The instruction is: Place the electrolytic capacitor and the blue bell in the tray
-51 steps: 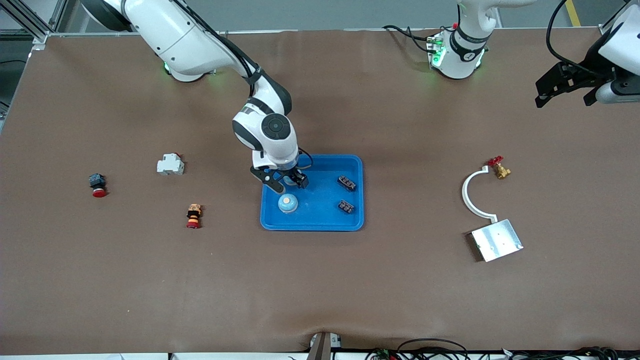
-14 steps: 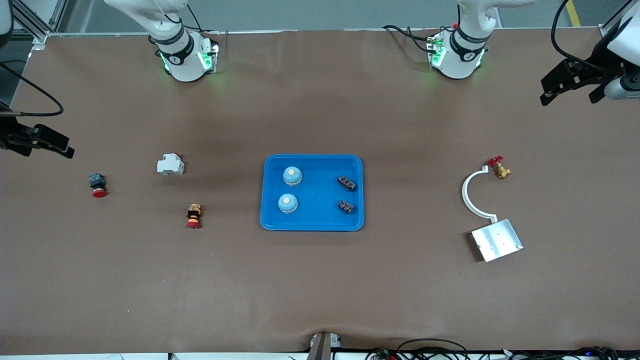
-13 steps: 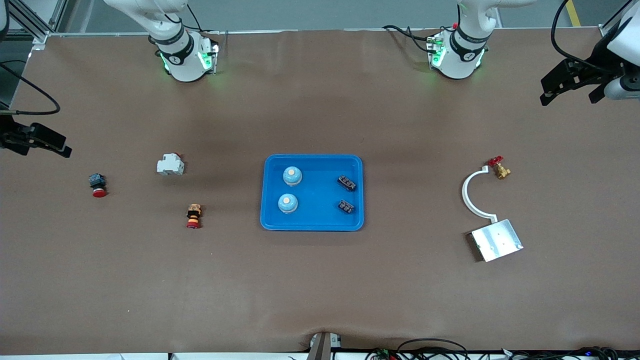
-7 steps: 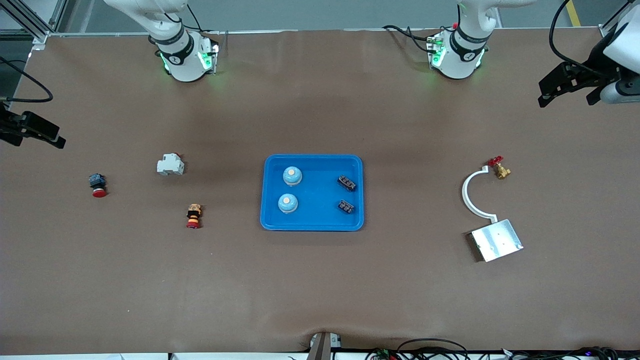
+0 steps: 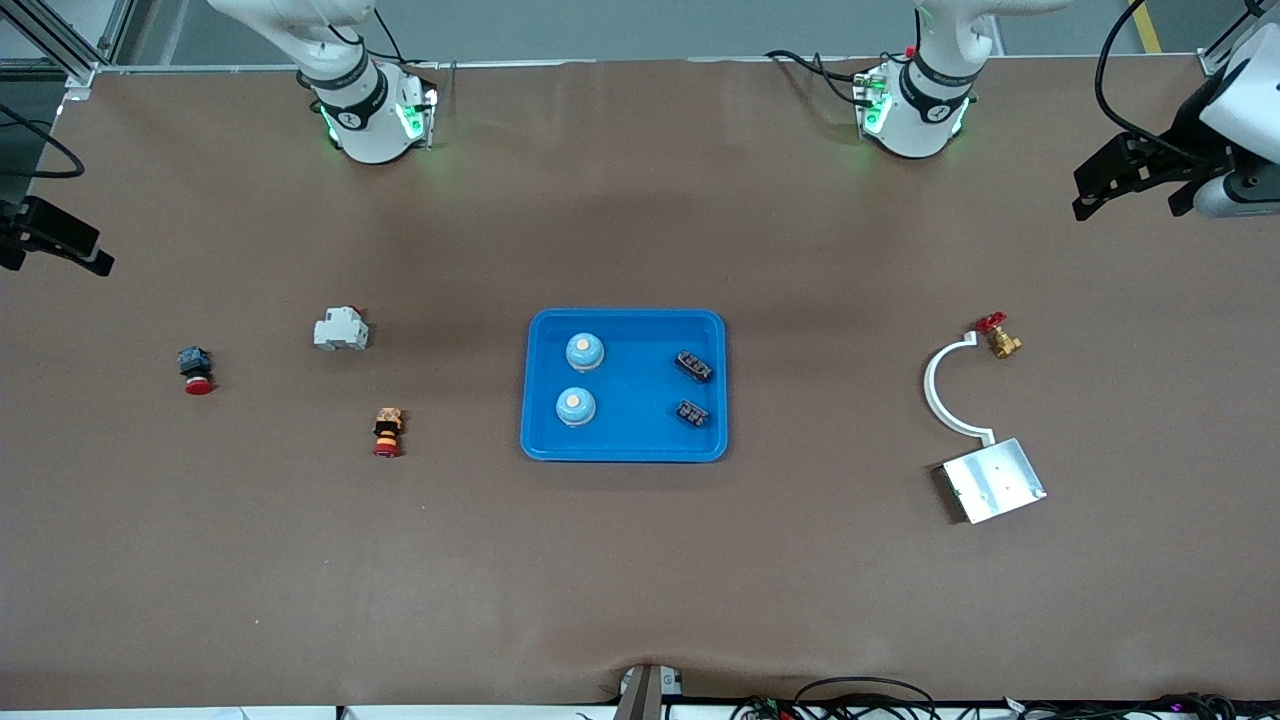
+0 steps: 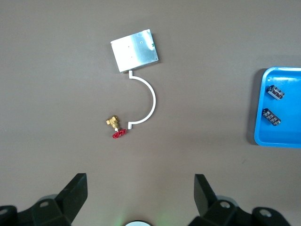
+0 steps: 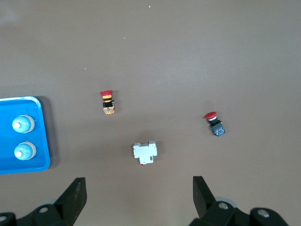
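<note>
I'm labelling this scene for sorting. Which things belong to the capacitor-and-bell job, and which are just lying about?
Job:
- bright blue shallow plastic tray
- two light blue dome bells, in the tray
- two small black capacitor blocks, in the tray

Lying about:
- silver metal plate
- white curved plastic arc
- brass valve with red handle
- white breaker block
- two red-capped push buttons

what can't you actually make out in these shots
- Right gripper: cut off by the front view's edge; only its open fingers show in the right wrist view.
- Capacitors in the tray: too small to read markings.
- Blue bells: seen from above only, so their sides and bases are hidden.
- Left gripper: its arm runs off the frame.
</note>
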Controlling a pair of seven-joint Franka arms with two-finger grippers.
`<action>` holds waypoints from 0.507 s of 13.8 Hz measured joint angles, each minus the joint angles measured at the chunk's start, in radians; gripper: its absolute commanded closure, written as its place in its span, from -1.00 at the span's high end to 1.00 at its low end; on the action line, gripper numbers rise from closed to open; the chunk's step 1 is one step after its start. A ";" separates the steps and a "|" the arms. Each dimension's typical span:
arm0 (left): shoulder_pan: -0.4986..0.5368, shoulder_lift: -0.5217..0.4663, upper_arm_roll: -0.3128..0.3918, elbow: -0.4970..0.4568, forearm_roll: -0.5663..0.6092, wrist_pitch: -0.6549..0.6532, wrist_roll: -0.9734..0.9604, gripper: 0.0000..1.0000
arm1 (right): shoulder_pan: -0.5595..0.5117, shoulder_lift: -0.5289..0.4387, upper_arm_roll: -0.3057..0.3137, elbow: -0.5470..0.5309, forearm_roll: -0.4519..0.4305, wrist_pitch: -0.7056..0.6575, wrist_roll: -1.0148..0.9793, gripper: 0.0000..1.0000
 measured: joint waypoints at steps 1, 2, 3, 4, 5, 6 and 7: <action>0.000 0.000 0.000 0.000 0.000 0.000 0.000 1.00 | 0.000 0.000 -0.001 0.000 0.000 0.000 0.000 1.00; 0.000 0.000 0.000 0.000 0.000 0.000 0.000 1.00 | 0.000 0.000 -0.001 0.000 0.000 0.000 0.000 1.00; 0.000 0.000 0.000 0.000 0.000 0.000 0.000 1.00 | 0.000 0.000 -0.001 0.000 0.000 0.000 0.000 1.00; 0.000 0.000 0.000 0.000 0.000 0.000 0.000 1.00 | 0.000 0.000 -0.001 0.000 0.000 0.000 0.000 1.00; 0.000 0.000 0.000 0.000 0.000 0.000 0.000 1.00 | 0.000 0.000 -0.001 0.000 0.000 0.002 0.000 1.00; 0.000 0.000 0.001 0.000 0.000 0.000 0.000 1.00 | 0.000 0.000 -0.001 0.000 0.000 0.008 0.000 1.00; 0.000 0.000 0.001 0.000 0.000 0.000 0.000 1.00 | 0.000 0.000 -0.001 -0.001 0.000 0.014 0.000 1.00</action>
